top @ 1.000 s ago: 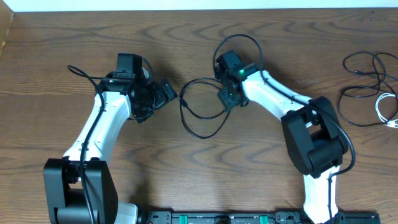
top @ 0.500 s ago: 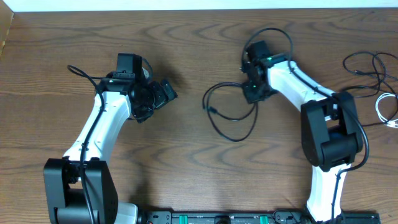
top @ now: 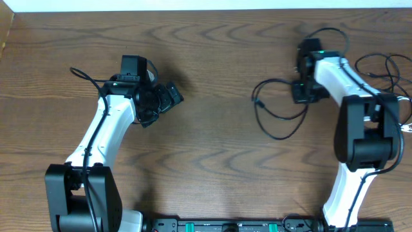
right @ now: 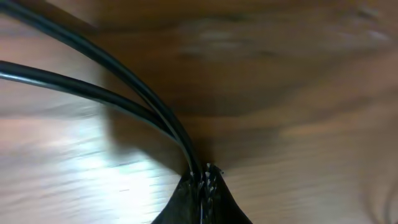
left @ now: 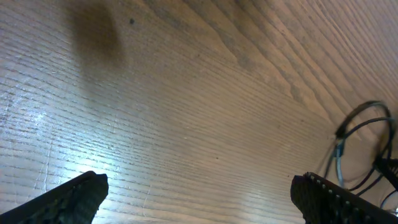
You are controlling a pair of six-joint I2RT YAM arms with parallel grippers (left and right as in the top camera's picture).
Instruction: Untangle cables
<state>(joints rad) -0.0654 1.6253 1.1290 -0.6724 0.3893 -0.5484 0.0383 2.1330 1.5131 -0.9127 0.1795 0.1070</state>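
My right gripper (top: 301,92) is shut on a thin black cable (top: 281,137) at the right of the table. The cable trails left and down from the jaws in a loose loop on the wood. In the right wrist view two strands of this black cable (right: 93,91) run into the pinched fingertips of the right gripper (right: 203,177). More cables lie at the far right edge: tangled black ones (top: 376,64) and a white one (top: 399,111). My left gripper (top: 171,96) rests left of centre, and in its wrist view the left gripper (left: 205,199) is open over bare wood.
The wooden table (top: 212,38) runs to a pale edge at the back. A dark cable loop (left: 364,109) shows at the right edge of the left wrist view. The arm bases (top: 84,200) stand at the front.
The right gripper shut on the black cable and carried it rightward, dragging the loop towards the cables at the right edge. The left arm has not moved.
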